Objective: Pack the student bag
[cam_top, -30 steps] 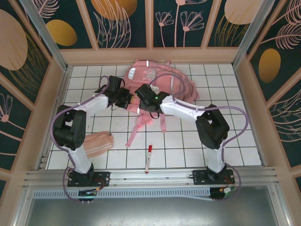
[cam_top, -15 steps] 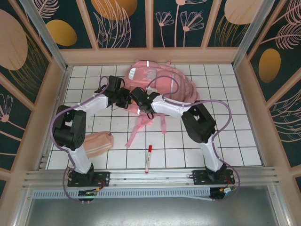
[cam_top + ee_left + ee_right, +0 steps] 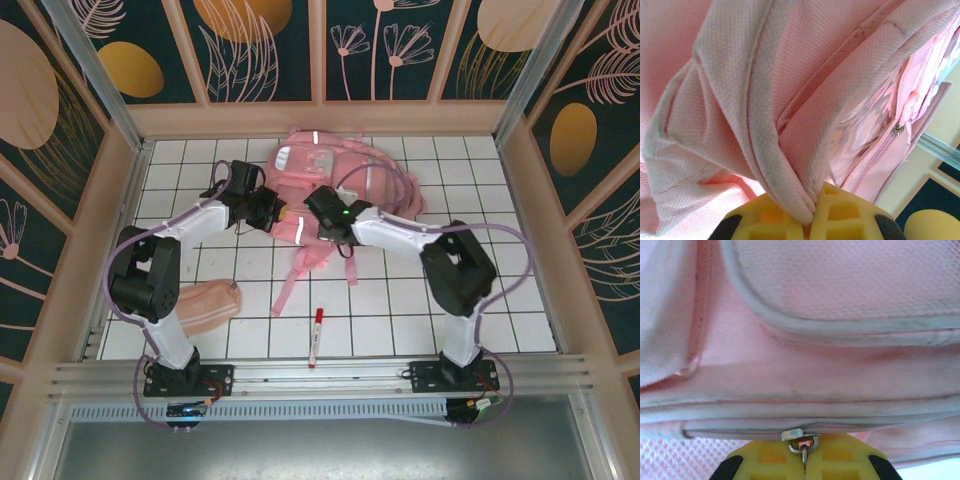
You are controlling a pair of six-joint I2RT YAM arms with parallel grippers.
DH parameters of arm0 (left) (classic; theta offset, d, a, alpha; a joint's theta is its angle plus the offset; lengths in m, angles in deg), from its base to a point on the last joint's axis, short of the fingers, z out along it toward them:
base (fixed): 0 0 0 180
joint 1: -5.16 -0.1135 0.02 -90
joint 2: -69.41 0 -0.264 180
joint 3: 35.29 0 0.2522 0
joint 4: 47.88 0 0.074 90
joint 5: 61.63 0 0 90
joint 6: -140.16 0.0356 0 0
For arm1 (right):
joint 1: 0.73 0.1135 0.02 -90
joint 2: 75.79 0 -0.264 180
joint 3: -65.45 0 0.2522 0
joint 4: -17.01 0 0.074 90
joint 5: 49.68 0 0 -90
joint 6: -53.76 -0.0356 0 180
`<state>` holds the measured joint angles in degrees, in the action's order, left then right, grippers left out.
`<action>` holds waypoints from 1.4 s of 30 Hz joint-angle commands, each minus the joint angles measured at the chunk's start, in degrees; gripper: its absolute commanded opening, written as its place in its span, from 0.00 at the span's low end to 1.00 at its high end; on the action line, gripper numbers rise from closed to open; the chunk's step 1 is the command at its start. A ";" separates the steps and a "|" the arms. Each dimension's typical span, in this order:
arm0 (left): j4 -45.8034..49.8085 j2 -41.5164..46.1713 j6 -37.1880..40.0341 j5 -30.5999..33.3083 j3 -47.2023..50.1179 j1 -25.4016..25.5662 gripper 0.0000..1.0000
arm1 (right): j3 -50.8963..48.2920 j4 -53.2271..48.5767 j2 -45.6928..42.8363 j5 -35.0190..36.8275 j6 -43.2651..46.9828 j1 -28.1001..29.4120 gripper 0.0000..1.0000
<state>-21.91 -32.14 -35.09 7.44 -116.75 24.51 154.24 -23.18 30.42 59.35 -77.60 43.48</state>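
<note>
White-tiled desk [image 3: 500, 300] carrying the bag [image 3: 335, 165], which lies at the far middle with its straps trailing toward the near edge. Well apart from it, nearer the arms, lie a pouch [image 3: 205, 303] at left and a pen [image 3: 316, 335] at centre. Both arms meet at the bag's near-left edge. The left fingers [image 3: 775, 220] are closed on a fold of its fabric. The right fingers [image 3: 770, 457], just beside them, are closed on the zip pull [image 3: 801, 439], with the zip seam running crosswise directly ahead. Judged step: opening the zip, the pull drawn along the seam's long axis while the left anchors the cloth.
</note>
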 commanded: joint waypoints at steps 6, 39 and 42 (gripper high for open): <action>8.65 -4.79 22.28 -0.85 -8.07 -6.02 0.00 | -14.89 5.62 -12.84 -20.18 21.24 -8.78 0.00; 13.88 2.55 30.19 -5.33 -6.62 -11.49 0.63 | -2.00 25.62 -1.39 -34.56 33.08 5.04 0.00; 9.42 5.68 25.06 -5.92 -2.69 -8.12 0.63 | -0.77 26.44 0.37 -35.29 33.48 6.00 0.00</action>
<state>-4.60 -28.47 -2.39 3.97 -122.59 13.74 150.19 -3.12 29.94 27.94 -45.71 47.96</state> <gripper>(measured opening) 0.632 0.041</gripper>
